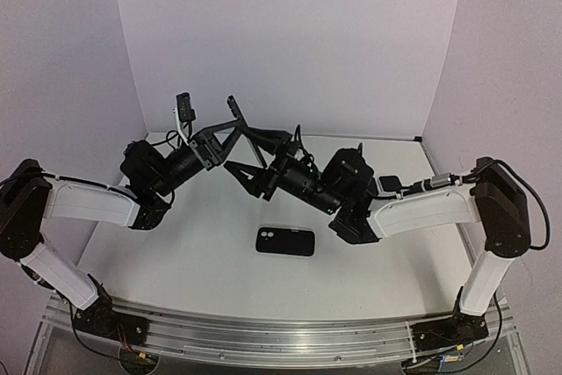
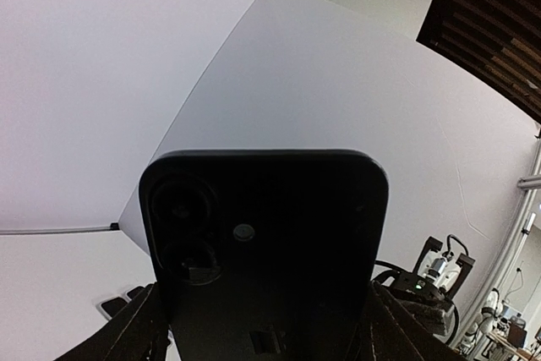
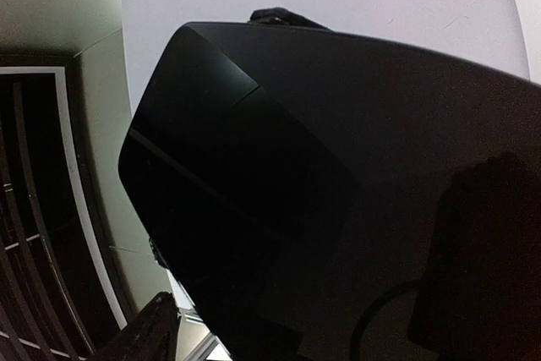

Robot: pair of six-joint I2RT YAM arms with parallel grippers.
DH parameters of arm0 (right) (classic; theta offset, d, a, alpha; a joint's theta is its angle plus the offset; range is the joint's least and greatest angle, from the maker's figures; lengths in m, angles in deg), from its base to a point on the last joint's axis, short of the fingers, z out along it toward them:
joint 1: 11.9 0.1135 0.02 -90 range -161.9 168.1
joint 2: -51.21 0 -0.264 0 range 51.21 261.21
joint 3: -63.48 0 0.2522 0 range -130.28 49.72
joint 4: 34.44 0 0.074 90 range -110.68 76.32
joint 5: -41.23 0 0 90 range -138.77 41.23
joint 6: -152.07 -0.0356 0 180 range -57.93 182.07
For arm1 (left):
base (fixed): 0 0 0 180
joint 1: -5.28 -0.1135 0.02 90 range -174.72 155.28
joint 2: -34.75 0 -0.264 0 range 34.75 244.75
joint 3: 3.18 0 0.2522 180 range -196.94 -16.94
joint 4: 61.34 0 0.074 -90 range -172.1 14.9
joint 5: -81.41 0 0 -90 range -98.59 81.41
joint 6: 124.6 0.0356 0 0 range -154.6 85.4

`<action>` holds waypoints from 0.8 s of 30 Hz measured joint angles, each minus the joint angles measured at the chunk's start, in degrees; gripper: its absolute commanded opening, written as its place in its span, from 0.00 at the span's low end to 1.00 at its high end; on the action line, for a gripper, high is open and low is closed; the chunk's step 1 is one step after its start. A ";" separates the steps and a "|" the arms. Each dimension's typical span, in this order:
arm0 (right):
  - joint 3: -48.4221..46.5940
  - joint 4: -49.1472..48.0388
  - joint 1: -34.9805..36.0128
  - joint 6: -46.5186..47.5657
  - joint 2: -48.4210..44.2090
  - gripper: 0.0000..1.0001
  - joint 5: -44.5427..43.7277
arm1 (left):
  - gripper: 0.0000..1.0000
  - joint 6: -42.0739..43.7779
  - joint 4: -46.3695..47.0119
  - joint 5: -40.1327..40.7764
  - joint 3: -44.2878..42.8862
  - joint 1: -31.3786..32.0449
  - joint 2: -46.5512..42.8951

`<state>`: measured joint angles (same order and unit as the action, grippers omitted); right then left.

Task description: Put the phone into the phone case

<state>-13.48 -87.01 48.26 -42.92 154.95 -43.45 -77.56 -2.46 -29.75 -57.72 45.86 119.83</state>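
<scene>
Above the white tabletop (image 1: 176,252), the left arm (image 1: 88,204) and the right arm (image 1: 421,204) were both raised and bent inward, so their tips met in mid-air. This was probably so the phone (image 2: 270,243) could be passed over or re-gripped with nothing underneath in the way. The left jaws were clamped across the phone's width around its middle, holding it upright with its back to that wrist camera. The right jaws sat close against it. A dark glossy face filled that wrist view, and I could not tell whether they had closed on it or were apart. The case (image 1: 285,241), as I judged the flat black slab to be, lay on the tabletop between the two arms and well apart from the phone, likely left flat as a steady target for pressing the phone down. The two lenses (image 2: 182,226) sat in the phone's upper corner, away from the left jaws' grip.
</scene>
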 measured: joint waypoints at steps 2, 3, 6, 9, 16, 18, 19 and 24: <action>0.62 -0.06 0.02 0.06 -0.02 0.68 -0.44 | 0.00 0.11 -0.03 0.90 0.76 0.00 -0.12; 1.31 -0.14 0.03 0.12 -0.07 0.68 -0.79 | 0.00 0.44 -0.15 1.30 1.26 -0.01 -0.35; 4.08 -0.16 0.04 0.19 -0.38 0.68 -2.22 | 0.00 1.23 -0.35 1.97 2.42 0.00 -1.41; 6.13 -0.38 0.04 0.16 -0.53 0.69 -3.00 | 0.00 2.36 -0.58 2.83 3.21 -0.11 -3.16; 6.61 -0.44 0.04 -0.26 -0.90 0.73 -3.87 | 0.00 3.73 -0.50 3.58 3.78 -0.11 -5.69; 6.42 -0.35 0.04 -0.26 -0.90 0.73 -3.98 | 0.00 3.93 -0.45 3.55 3.78 -0.11 -5.94; 6.26 -0.35 0.04 -0.26 -0.90 0.73 -4.07 | 0.00 3.97 -0.41 3.47 3.81 -0.11 -6.03; 4.97 -0.21 0.04 -0.08 -1.14 0.72 -5.09 | 0.00 3.97 -0.38 3.08 3.81 -0.11 -6.18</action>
<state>-8.51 -87.21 48.31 -43.01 153.82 -48.54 -73.59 -2.84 -26.67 -53.91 45.75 113.65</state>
